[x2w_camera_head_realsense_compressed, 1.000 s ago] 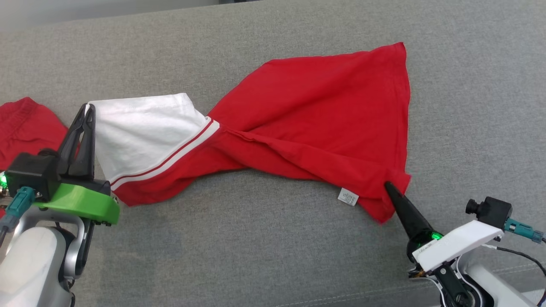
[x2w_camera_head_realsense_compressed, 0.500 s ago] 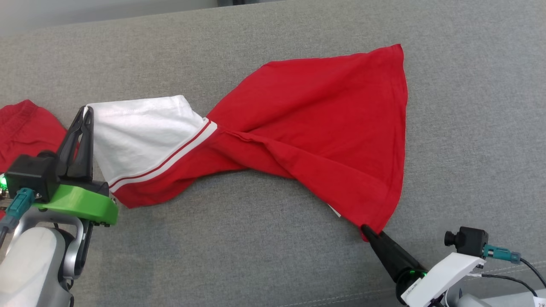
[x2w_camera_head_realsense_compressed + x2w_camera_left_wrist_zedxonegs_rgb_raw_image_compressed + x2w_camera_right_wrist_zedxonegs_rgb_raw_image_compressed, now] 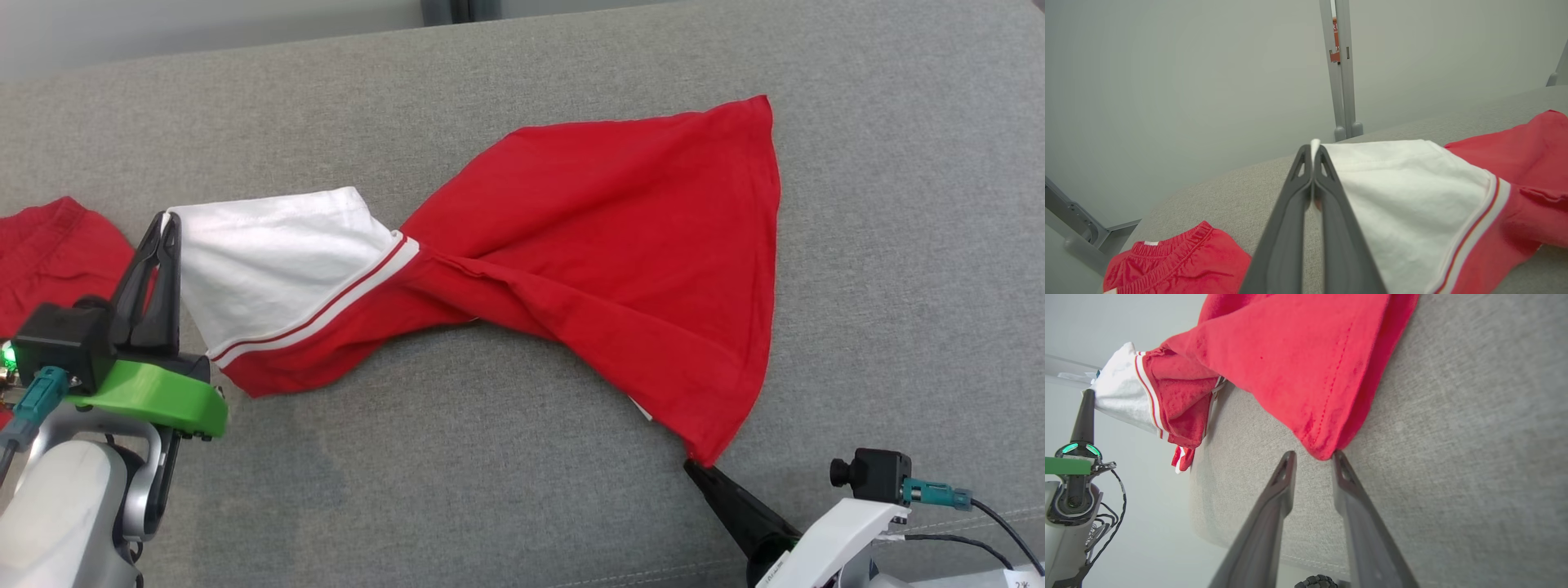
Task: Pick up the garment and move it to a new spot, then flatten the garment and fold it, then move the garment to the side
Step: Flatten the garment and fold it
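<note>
Midway: garment (image 3: 604, 245) on couch (image 3: 490, 474), twisted, unfolded; left gripper (image 3: 167, 222) at 9 o'clock clamps white corner (image 3: 1315, 143); right gripper (image 3: 1314, 455) at 5, jaws apart by red corner (image 3: 1323, 449)

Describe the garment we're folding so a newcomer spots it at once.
Start from the grey fabric surface: the garment is the large cloth stretched across its middle. Unlike the small red piece with a gathered waistband at the far left, it has a white panel bordered by striped trim.
</note>
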Controlling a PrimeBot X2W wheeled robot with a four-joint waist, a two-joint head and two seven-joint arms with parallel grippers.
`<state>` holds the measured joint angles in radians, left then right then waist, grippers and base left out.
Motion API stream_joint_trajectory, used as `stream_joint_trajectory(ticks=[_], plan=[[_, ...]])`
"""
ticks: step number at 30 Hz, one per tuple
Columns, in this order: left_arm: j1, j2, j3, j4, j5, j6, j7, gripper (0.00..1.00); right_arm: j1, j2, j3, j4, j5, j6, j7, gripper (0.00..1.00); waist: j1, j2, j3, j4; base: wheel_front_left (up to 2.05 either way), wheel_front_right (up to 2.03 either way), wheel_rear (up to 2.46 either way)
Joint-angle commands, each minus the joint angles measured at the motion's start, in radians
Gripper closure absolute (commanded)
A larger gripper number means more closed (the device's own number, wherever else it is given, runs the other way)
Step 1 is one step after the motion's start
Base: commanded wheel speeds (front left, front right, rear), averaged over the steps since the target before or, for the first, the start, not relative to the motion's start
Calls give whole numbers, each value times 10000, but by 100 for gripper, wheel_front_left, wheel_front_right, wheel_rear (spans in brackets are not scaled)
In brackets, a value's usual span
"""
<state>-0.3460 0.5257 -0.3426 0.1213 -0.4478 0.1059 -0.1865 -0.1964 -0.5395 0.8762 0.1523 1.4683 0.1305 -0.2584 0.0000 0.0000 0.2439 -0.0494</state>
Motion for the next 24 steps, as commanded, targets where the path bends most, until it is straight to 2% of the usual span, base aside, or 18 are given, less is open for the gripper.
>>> stream_joint_trajectory(ticks=[1,4,5,6,12,17,21,24], plan=[[116,32,6,32,-88,41,-77,100,-159,3,30,66,19,5,-52,59,0,0,2,11,0,0,0],[133,35,-4,32,-108,78,-94,100,-235,59,83,187,-16,5,-50,76,0,0,28,31,0,0,0],[137,30,-8,32,-115,78,-101,100,-265,78,81,218,-28,5,-55,95,0,0,37,38,0,0,0],[146,29,-19,25,-114,94,-105,100,-307,98,34,255,-57,5,-64,100,0,0,48,48,0,0,0],[133,124,-27,-16,-85,108,-135,100,-161,32,-494,-36,-408,5,-73,100,0,0,66,76,0,0,0],[-196,332,-7,-552,131,17,-244,100,27,-338,-1957,-1192,-975,5,-70,100,0,0,111,43,0,0,0],[-838,796,-47,-1362,381,-221,175,100,-341,-1129,-3279,-2323,-1567,5,-71,100,0,0,232,-30,0,0,0],[-1773,1274,-24,-1927,558,-602,714,100,-1016,-2113,-3824,-2911,-1836,5,-71,100,0,0,452,-75,0,0,0]])
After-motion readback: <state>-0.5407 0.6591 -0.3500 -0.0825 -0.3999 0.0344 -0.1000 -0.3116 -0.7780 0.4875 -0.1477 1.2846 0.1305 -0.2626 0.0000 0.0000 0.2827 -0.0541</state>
